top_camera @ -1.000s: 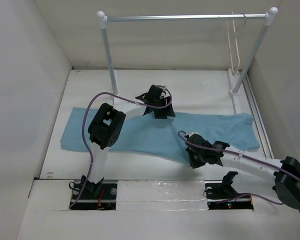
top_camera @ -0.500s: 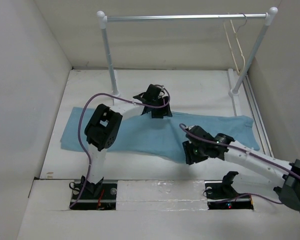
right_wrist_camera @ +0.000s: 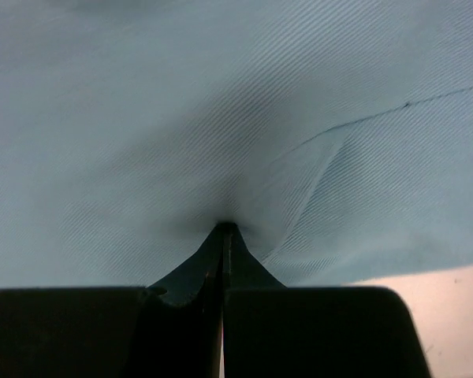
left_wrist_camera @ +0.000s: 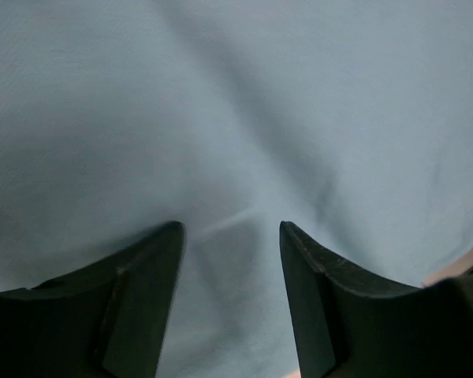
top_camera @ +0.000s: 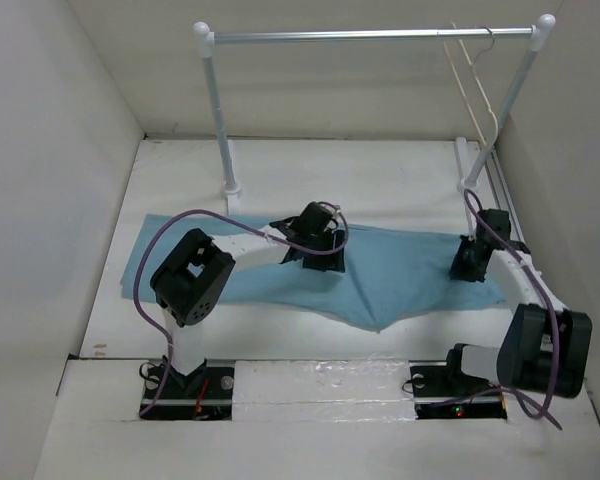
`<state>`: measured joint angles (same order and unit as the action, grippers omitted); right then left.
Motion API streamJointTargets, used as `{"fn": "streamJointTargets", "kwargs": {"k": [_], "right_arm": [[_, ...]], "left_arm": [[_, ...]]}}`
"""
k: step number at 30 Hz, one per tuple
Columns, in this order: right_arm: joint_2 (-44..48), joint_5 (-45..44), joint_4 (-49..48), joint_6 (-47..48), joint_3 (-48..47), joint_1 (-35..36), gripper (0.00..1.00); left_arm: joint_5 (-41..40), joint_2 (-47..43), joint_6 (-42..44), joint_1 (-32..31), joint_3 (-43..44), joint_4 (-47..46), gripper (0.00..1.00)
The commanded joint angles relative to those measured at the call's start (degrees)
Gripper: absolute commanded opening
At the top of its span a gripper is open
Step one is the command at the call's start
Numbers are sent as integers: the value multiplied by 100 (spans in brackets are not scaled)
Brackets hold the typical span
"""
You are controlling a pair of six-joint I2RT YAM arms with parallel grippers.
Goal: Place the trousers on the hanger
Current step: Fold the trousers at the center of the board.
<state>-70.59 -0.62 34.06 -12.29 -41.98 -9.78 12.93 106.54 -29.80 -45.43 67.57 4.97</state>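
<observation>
Trousers (top_camera: 400,280) lie spread flat. Left gripper (left_wrist_camera: 230,230), jaws part-open, sits over their middle. Right gripper (right_wrist_camera: 223,230) is shut and empty over them near their right end.

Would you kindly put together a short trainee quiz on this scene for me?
1. True or false: the thin cream-beige triangular hanger hangs on the silver metal rail.
2. Where are the light blue cloth trousers? A) draped over the hanger B) spread on the white table C) held up in mid-air
3. Which has shut jaws: the left gripper or the right gripper?
Key: 1 true; 2 B; 3 right gripper.
</observation>
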Motion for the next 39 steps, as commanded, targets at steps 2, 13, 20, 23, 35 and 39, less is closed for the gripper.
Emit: {"fn": "streamJointTargets", "kwargs": {"k": [2,13,20,23,35,39], "right_arm": [[-604,483,-997,271,22,-919,0],[1063,1003,196,632,-285,-2492,63],[1179,1354,233,579,602,-4153,71],[934,1757,-126,413,752,-4410,77],[1,3226,-2905,-748,1772,-3989,0],[1149,2851,-1836,-458,1430,-3095,0]], "left_arm": [[-264,-344,-166,937,-621,100,51],[-405,-2023,-18,1054,-1142,241,51],[122,-2269,71,720,-1088,22,2],[359,-2453,71,720,-1281,-84,0],[333,-2884,379,720,-1949,153,0],[176,-2999,370,720,-1897,258,0]]}}
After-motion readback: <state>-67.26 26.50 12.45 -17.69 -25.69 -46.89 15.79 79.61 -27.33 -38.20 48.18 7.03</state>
